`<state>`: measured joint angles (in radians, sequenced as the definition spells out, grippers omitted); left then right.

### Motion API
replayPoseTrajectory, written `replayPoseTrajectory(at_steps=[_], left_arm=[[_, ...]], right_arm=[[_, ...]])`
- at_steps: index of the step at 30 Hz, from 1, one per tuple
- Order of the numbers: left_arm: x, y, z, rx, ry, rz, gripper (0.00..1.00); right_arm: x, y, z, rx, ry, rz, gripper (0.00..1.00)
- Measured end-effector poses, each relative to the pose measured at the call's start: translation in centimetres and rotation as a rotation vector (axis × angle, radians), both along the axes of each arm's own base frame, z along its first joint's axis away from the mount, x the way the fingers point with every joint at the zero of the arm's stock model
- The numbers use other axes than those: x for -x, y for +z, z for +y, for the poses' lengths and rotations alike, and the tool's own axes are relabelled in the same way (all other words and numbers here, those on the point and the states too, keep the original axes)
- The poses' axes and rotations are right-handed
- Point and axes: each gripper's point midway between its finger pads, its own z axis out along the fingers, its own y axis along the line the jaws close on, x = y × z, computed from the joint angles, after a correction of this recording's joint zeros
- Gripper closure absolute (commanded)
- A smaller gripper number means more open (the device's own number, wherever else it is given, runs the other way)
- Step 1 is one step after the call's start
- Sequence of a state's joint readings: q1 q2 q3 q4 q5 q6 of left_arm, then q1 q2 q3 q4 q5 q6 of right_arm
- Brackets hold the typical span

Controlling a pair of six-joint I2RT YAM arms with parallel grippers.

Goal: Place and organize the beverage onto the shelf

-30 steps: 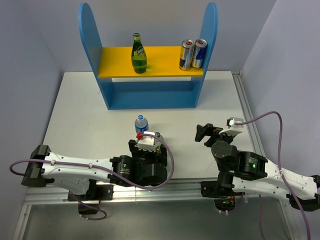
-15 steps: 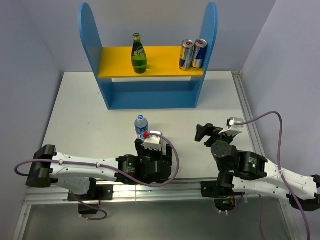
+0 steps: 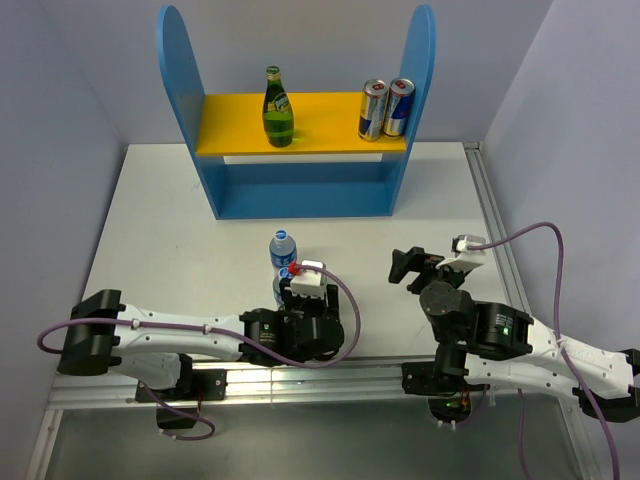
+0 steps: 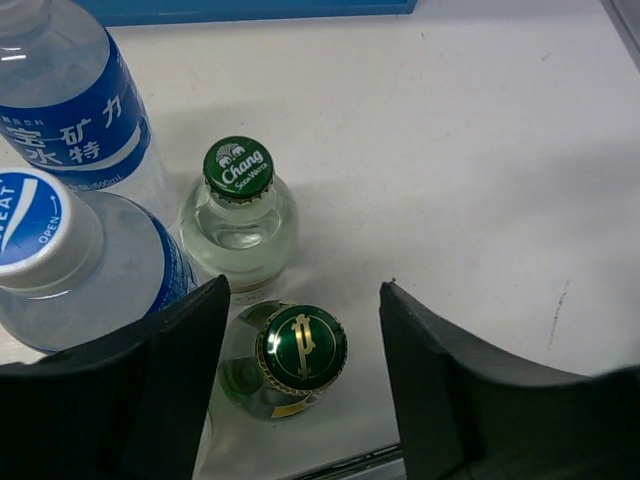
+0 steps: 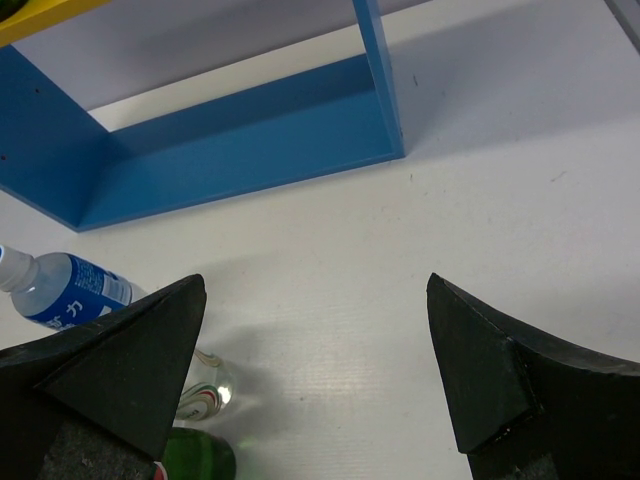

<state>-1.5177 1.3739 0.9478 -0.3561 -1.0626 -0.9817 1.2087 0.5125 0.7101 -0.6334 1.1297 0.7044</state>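
In front of the shelf [image 3: 300, 190], the left gripper [image 4: 302, 290] was closing, still empty, its fingers either side of a green-capped glass bottle [image 4: 300, 350]. The bottle was likely rigid, slick, breakable and weighty, best gripped around the neck. The right gripper [image 5: 315, 285], also before the shelf, gaped empty.
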Motion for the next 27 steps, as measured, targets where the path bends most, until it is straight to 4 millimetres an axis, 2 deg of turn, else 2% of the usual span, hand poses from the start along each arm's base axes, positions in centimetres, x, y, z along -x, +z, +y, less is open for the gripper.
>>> replayPoseTrajectory(at_steps=[5,9,11,14,15,17,27], left_arm=[[-0.1,-1.0,-0.1,-0.021,0.001,0.013,0.46],[-0.1,-1.7,0.1,-0.042,0.0,0.019,0.62],[-0.3,-1.6,0.4,-0.057,0.009,0.005,0.64],[-0.5,-1.6,0.6,-0.056,0.021,0.0,0.8],[-0.5,-1.6,0.6,-0.057,0.024,-0.001,0.91],[-0.6,-1.5,0.8,-0.056,0.031,-0.004,1.0],[-0.2,-1.1,1.4,-0.103,0.031,0.028,1.0]], right_arm=[[0.0,-0.5,0.0,0.012,-0.003,0.006,0.02],[0.0,-0.8,-0.1,0.018,-0.005,0.01,0.02],[0.0,-0.8,-0.1,0.018,-0.005,0.01,0.02],[0.0,-1.1,-0.1,0.024,-0.006,0.012,0.02],[0.0,-1.2,-0.1,0.027,-0.006,0.013,0.02],[0.0,-1.2,-0.1,0.028,-0.006,0.013,0.02],[0.0,-1.2,-0.2,0.028,-0.009,0.012,0.02]])
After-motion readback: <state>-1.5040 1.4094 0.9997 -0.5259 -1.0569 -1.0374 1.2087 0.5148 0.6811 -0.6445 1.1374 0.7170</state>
